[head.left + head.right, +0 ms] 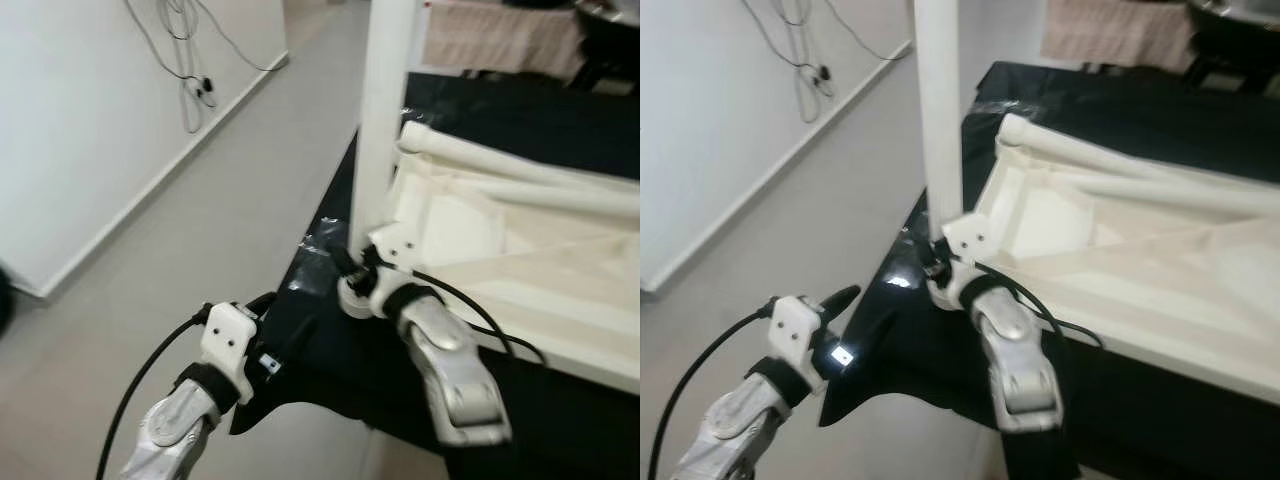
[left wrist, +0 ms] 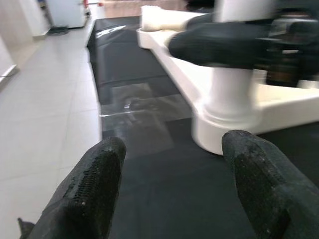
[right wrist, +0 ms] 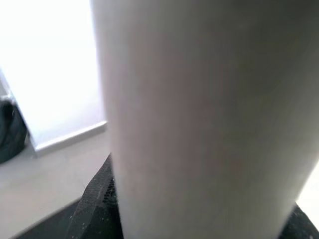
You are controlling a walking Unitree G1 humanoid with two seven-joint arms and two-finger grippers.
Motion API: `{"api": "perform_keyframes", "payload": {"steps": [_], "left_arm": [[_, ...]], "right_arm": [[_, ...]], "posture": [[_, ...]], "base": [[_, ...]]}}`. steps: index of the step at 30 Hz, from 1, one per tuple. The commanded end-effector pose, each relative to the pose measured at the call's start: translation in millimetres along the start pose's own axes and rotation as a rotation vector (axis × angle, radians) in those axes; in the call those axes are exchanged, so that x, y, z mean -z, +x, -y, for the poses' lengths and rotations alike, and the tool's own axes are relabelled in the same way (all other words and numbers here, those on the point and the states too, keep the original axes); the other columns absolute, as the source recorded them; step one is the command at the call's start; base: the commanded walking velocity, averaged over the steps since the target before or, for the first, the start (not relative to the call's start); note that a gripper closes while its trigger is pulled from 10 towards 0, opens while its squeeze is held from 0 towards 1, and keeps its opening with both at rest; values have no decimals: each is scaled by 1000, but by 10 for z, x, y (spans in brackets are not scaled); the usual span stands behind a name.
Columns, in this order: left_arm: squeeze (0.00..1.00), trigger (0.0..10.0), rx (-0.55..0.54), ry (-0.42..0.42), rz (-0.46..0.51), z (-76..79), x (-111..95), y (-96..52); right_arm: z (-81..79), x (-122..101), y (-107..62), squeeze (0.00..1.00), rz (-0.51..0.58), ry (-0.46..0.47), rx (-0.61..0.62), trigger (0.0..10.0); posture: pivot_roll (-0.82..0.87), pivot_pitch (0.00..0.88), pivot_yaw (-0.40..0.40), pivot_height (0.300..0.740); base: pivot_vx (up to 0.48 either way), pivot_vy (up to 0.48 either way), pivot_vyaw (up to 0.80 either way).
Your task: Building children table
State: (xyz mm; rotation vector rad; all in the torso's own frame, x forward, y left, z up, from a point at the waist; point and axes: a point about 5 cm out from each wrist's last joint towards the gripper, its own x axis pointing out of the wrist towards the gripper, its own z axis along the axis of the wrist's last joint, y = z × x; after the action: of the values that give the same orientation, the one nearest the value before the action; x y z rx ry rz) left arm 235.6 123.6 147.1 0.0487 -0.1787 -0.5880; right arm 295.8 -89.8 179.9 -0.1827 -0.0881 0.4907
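In the left eye view, your right gripper (image 1: 352,270) was clamped around the foot of the white table leg (image 1: 384,110), which stood upright at the near corner of the upturned cream tabletop (image 1: 520,250); that tabletop lay on a black cloth (image 1: 330,340) spread over a raised table. Your left gripper (image 1: 275,330) hovered low over the cloth's near edge, just short of the leg, with a cable (image 1: 140,380) trailing from its wrist. In the right eye view, the same leg (image 1: 938,110) rose from the corner socket, your right gripper (image 1: 935,268) closed on its base, and loose wires (image 1: 805,60) hung on the white wall. In the left wrist view, your two black fingers (image 2: 92,186) stood well apart, holding nothing, aimed at the leg's base (image 2: 227,99) where it met the tabletop's rim (image 2: 259,112). In the right wrist view, the leg (image 3: 199,114) sat pressed between your fingertips (image 3: 94,204).
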Motion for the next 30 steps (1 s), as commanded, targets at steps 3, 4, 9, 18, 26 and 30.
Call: {"api": "perform_keyframes", "payload": {"steps": [3,4,9,18,26,30], "left_arm": [[0,10000,33,-9,-30,-13,69,16],[0,10000,38,-10,-31,-14,73,23],[0,10000,14,-3,-29,-28,74,17],[0,10000,9,-3,-28,-7,79,16],[0,10000,13,-7,-25,42,75,2],[0,10000,15,-9,-27,68,73,-17]], "right_arm": [[8,329,90,0,-168,4,-41,0],[22,340,112,0,-169,11,-35,0],[2,215,243,1000,-98,111,-144,10000],[101,-146,323,0,58,153,-504,10000],[307,-203,393,0,37,128,-791,4196],[356,-215,470,0,6,98,-841,0]], "posture": [[14,210,40,740],[14,210,40,740],[17,200,40,740],[30,190,31,740],[47,194,19,740],[52,197,19,740]], "base": [[0,0,0],[0,0,0],[0,0,0],[0,0,0],[0,0,0],[0,0,0]]}}
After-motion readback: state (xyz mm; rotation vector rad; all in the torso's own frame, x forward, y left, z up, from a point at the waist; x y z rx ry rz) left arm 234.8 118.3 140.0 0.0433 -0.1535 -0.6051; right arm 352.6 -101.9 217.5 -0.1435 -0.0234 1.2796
